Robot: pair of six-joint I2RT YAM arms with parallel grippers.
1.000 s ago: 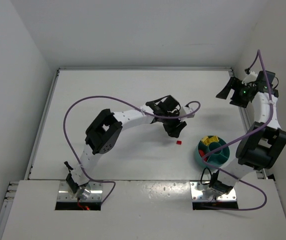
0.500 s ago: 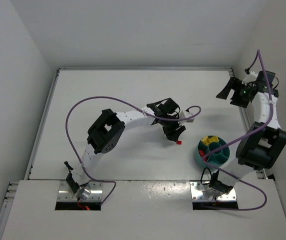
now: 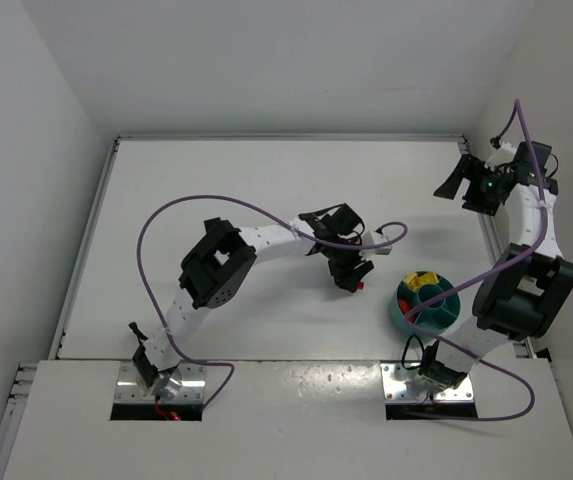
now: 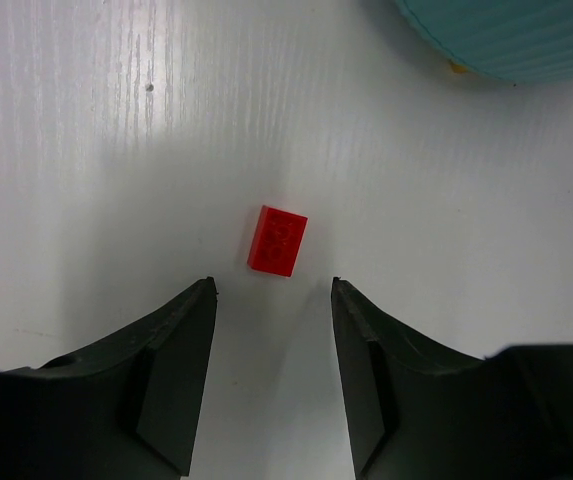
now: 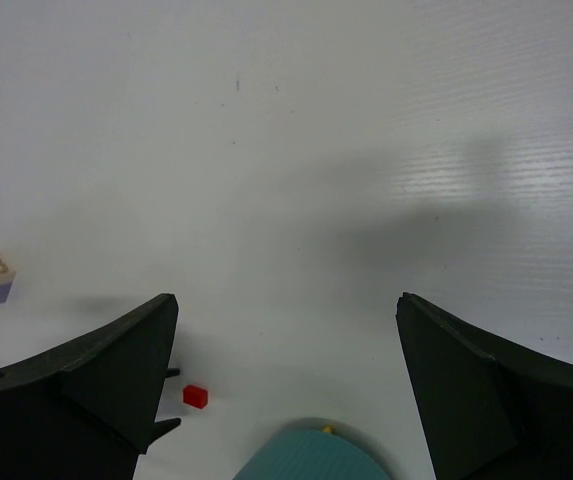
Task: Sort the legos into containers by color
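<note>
Left gripper (image 4: 273,284) spread; red lego (image 4: 278,240) lengthwise ahead, slightly tilted.

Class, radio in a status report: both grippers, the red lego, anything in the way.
Left gripper open. Red lego just ahead of its tips, ungripped. Right gripper open, empty. Nothing blocking.

A red lego (image 4: 278,241) lies flat on the white worktop (image 4: 86,150) at frame centre, just beyond the left end effector (image 4: 272,290), whose jaws stand apart without touching it. The teal bowl (image 4: 506,35) fills the upper right corner.
</note>
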